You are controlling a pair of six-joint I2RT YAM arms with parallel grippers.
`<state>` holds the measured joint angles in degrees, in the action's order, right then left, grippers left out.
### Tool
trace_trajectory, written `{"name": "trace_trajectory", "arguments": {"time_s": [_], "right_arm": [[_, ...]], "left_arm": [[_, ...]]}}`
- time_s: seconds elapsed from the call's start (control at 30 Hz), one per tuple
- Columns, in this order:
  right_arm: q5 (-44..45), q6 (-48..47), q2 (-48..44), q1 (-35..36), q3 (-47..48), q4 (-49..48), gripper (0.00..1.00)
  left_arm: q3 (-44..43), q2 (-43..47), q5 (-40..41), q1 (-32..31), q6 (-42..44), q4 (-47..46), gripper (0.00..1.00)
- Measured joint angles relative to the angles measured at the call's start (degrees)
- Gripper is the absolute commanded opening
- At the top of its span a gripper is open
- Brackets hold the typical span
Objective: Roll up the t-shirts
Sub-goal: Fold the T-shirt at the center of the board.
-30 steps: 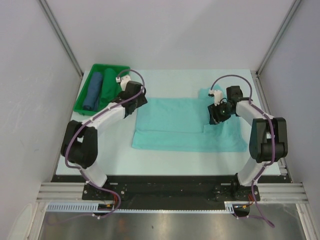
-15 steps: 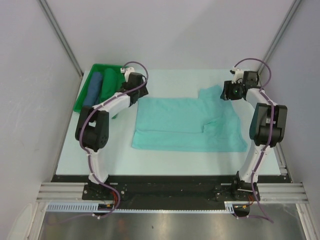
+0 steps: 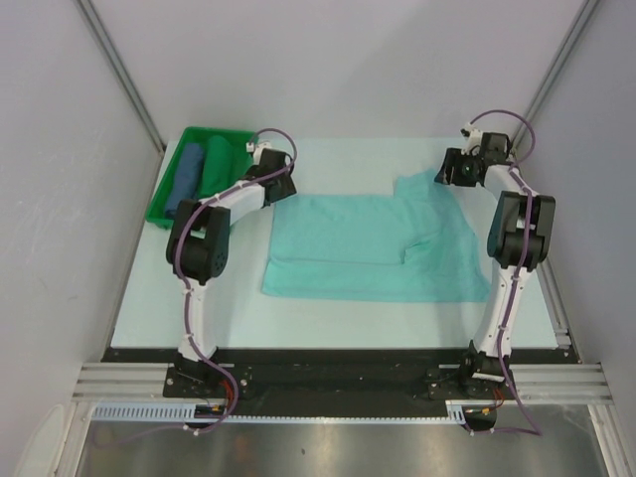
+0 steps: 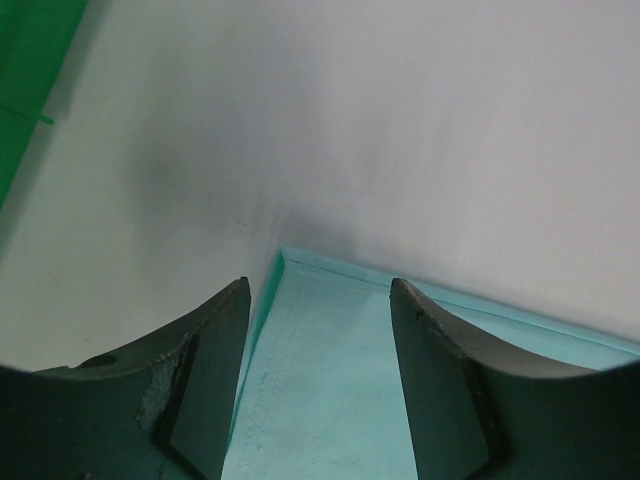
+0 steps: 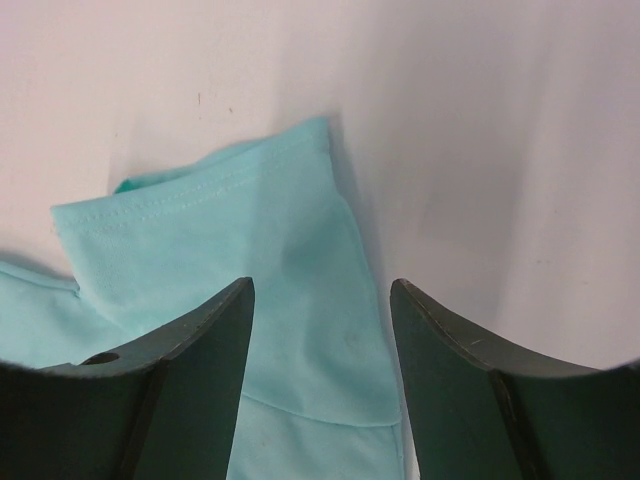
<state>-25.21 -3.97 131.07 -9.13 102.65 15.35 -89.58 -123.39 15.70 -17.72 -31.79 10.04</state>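
Left hand hovers at ten o'clock on the t-shirt, right hand at two (both apart, empty); next, I'd say, pinch the far edge to start rolling

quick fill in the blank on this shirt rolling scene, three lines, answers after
1. The green tray holds ___ rolled bundles: the blue bundle and the dark green bundle.
2. The jaws of the left gripper and the right gripper both stand ___.
3. Below the right gripper lies one ___ of the turquoise t-shirt.

Missing words: two; open; sleeve
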Motion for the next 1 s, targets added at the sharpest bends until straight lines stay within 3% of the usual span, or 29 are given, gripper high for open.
{"name": "trace_trajectory", "arguments": {"time_s": [0.43,0.73,0.8,0.83,1.0], "right_arm": [[-0.85,1.38,9.09,0.02,11.89,3.98,0.63],[-1.14,2.58,10.40,1.49,14.10,4.63,0.58],[-1.27,2.82,10.60,1.53,14.25,4.52,0.55],[-1.25,2.93,10.62,1.57,14.27,4.48,0.52],[-1.33,3.26,10.84,1.55,14.27,4.57,0.27]], "left_arm": [[-0.66,-1.68,-1.16,0.35,-2.29,0.94,0.58],[-0.66,-2.38,-1.18,0.42,-2.86,1.03,0.41],[-0.66,-2.45,-1.20,0.46,-2.89,1.03,0.37],[-0.66,-2.51,-1.18,0.50,-2.86,1.01,0.30],[-0.66,-2.64,-1.25,0.59,-2.86,0.96,0.24]]}}
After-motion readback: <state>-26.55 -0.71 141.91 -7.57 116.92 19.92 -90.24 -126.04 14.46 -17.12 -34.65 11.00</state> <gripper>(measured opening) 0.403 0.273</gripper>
